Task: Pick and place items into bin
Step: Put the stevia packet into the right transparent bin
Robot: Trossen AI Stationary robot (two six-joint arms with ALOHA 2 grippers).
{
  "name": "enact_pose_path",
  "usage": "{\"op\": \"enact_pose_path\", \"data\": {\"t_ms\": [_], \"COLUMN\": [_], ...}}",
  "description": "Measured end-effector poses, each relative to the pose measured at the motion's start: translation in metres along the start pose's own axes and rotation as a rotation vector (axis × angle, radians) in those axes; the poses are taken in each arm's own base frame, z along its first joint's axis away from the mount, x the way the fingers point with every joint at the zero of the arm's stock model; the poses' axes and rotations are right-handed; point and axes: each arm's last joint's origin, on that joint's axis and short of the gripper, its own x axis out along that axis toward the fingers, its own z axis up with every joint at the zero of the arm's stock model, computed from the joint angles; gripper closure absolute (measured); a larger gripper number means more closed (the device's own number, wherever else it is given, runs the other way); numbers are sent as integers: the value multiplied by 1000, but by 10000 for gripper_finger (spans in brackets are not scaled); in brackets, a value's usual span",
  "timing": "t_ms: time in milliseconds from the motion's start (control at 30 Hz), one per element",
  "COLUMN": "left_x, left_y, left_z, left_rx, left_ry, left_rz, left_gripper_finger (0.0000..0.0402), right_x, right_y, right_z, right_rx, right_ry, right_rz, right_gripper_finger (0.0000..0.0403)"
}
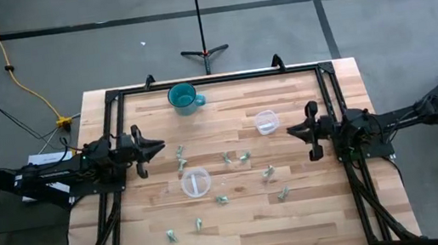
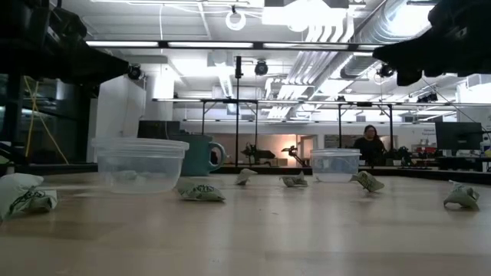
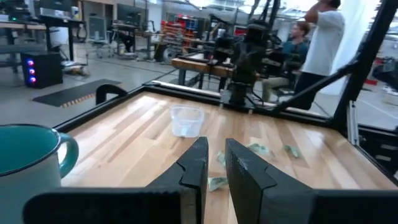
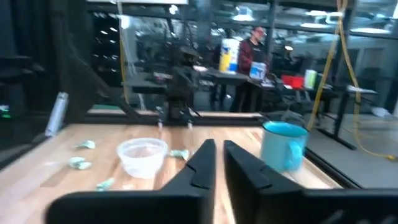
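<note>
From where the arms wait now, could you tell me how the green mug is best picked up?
Probably by the rim of the green mug, coming straight down from above. It stands upright with its mouth open upward and its handle pointing toward the right side of the table, so fingers could close across the wall opposite the handle. The left gripper looks nearer to it than the right gripper.

bench: pale wood planks, smooth, with a soft sheen
frame: black metal, matt
bins: clear plastic, slightly cloudy
mug: teal, glossy, ceramic-looking
items: pale green-grey, crinkled, slightly shiny packets
jaws: dark, matt plastic
</note>
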Motion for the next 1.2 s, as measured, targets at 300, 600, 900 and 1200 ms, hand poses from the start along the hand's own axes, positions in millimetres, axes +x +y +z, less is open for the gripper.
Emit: {"op": "enact_pose_path", "data": {"t_ms": [300,600,900,1200], "left_x": [0,0,0,0], "left_y": [0,0,0,0], "left_z": [0,-1,-1,-1], "left_rx": [-9,-21,-19,-17], "left_ry": [1,8,9,8], "left_rz": [1,6,6,6], "left_gripper_finger": [309,309,309,309], "right_x": [14,50,80,91], "right_y": [7,27,53,61], "right_z": [1,8,-6,-44], "right_rx": [-7,-141,-189,-250], "right_ry": [52,375,582,772], "right_rz": [84,215,326,302], "right_gripper_finger": [198,168,194,208]}}
